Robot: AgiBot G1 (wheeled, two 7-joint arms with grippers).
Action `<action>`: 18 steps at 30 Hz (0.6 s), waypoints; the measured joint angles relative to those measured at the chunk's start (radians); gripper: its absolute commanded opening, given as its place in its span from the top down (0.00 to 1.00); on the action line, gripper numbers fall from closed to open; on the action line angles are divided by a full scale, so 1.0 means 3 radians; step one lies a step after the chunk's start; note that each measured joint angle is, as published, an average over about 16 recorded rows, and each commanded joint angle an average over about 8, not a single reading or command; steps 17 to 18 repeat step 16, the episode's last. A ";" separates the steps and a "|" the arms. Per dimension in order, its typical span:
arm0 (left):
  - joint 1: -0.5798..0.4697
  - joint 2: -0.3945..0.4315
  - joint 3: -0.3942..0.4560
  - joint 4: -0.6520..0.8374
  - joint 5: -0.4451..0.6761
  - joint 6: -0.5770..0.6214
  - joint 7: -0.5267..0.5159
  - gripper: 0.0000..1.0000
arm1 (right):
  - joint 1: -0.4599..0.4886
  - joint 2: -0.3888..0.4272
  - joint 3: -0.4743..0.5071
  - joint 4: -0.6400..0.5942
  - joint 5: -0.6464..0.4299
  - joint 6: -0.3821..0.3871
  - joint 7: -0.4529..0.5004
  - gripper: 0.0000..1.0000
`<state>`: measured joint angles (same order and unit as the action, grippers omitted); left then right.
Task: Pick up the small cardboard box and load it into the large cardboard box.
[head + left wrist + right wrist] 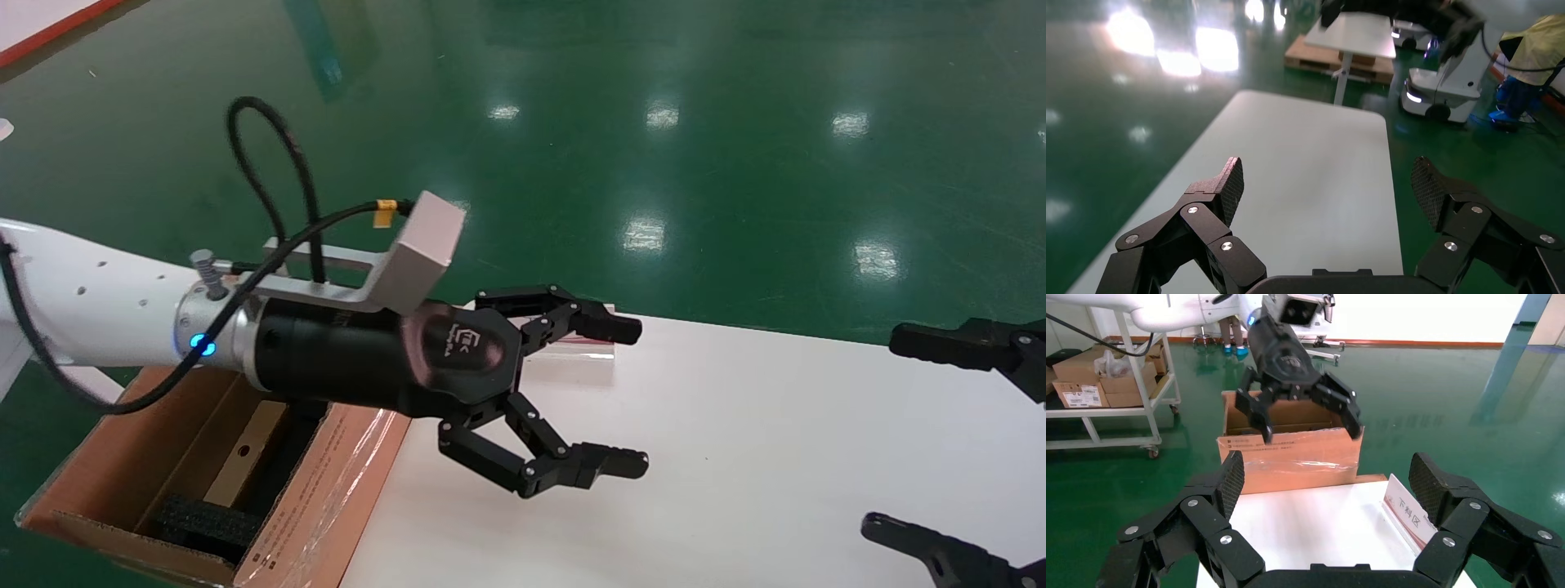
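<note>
The large cardboard box (122,457) stands open at the table's left end, with shiny tape on its near wall and black foam pads (204,523) inside. The small cardboard box (233,478), slim and brown with a round hole, stands inside it. My left gripper (628,396) is open and empty, held over the white table (735,457) just to the right of the large box. It also shows in the left wrist view (1330,184) and in the right wrist view (1300,398), above the large box (1291,453). My right gripper (907,437) is open and empty at the right edge.
A small placard (584,355) with red trim stands at the table's far edge; it also shows in the right wrist view (1407,511). Green floor surrounds the table. A cart with cartons (1083,386) stands beyond the large box. Another table (1352,33) and a robot base (1438,92) are farther off.
</note>
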<state>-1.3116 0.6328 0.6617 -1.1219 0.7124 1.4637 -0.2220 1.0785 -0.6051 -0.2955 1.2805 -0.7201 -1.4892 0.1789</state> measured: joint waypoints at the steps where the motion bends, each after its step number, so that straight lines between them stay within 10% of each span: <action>1: 0.0070 -0.0006 -0.0113 -0.0048 0.0005 0.0009 0.0010 0.00 | 0.0000 -0.0001 0.0001 0.0000 -0.0001 -0.0001 0.0001 0.00; 18: 0.0746 -0.0068 -0.1203 -0.0510 0.0057 0.0101 0.0109 0.00 | -0.0004 -0.0007 0.0017 0.0004 -0.0011 -0.0007 0.0009 0.00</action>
